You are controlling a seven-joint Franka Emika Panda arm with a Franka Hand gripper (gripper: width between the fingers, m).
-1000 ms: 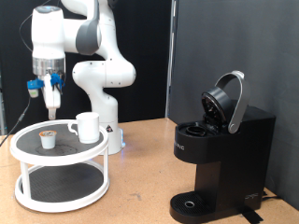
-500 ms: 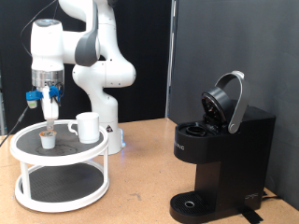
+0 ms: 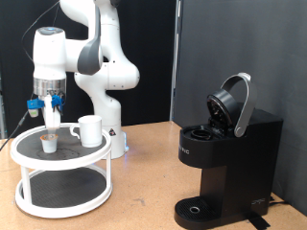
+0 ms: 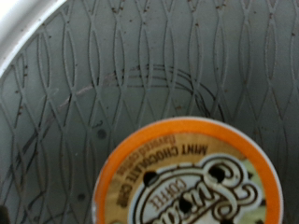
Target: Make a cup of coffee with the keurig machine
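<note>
Keurig machine (image 3: 228, 158) sits nearest the camera at the exterior view's right, lid hinged up, brew chamber exposed, drip base bare.

Further back on the exterior view's left I see the white two-tier round stand (image 3: 63, 174). On its top tier: the cup (image 3: 89, 130), a plain white mug, upright, and just beside it toward the exterior view's left a small coffee pod (image 3: 48, 143) with an orange-rimmed top. Cup and pod are close but apart. Both are well apart from the machine.

Gripper (image 3: 50, 119) hangs straight above the pod, fingertips just over it, pointing down. I can't tell from the exterior view whether the fingers are spread or pressed together, and I can't see them in the wrist view.

Wrist view is filled by the stand's grey patterned mat (image 4: 112, 84), the white rim (image 4: 23, 42) at one corner, and the pod lid (image 4: 192, 182), orange-ringed, reading "MINT CHOCOLATE CHIP", partly cut off by the frame edge.

Arm base stands behind the stand against the dark backdrop.
</note>
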